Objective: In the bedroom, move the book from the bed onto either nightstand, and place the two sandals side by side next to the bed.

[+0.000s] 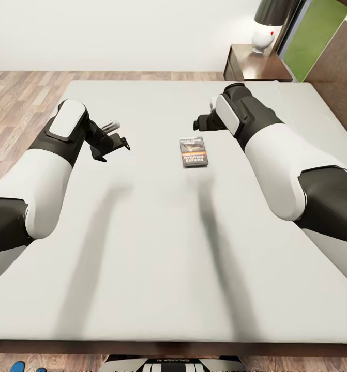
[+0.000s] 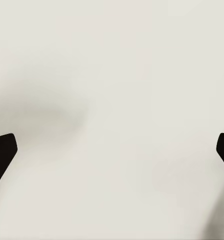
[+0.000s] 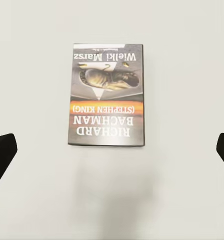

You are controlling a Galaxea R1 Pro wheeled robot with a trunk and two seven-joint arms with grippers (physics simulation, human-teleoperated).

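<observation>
Light grey mattress of the bed (image 1: 157, 248) carries the small dark paperback book (image 3: 106, 95), flat at mid-bed. Right gripper (image 3: 112, 150) hovers above it, fingers spread, empty; left gripper (image 2: 112, 150) likewise spread. Book pickup is in hand: descend and close next.

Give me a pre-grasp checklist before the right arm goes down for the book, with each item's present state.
1. Right end effector open: ok, its fingertips sit wide apart at the wrist view's edges.
2. Book in line with that end effector: ok, it lies between the fingertips, a little ahead.
3. Book free to lift: ok, flat on the bed, nothing on or against it.
4. Left end effector out of the way: ok, open and off to the book's side.
5. Nightstand has room: cannot tell, a lamp stands on it.
6. Height above the book: cannot tell.
</observation>
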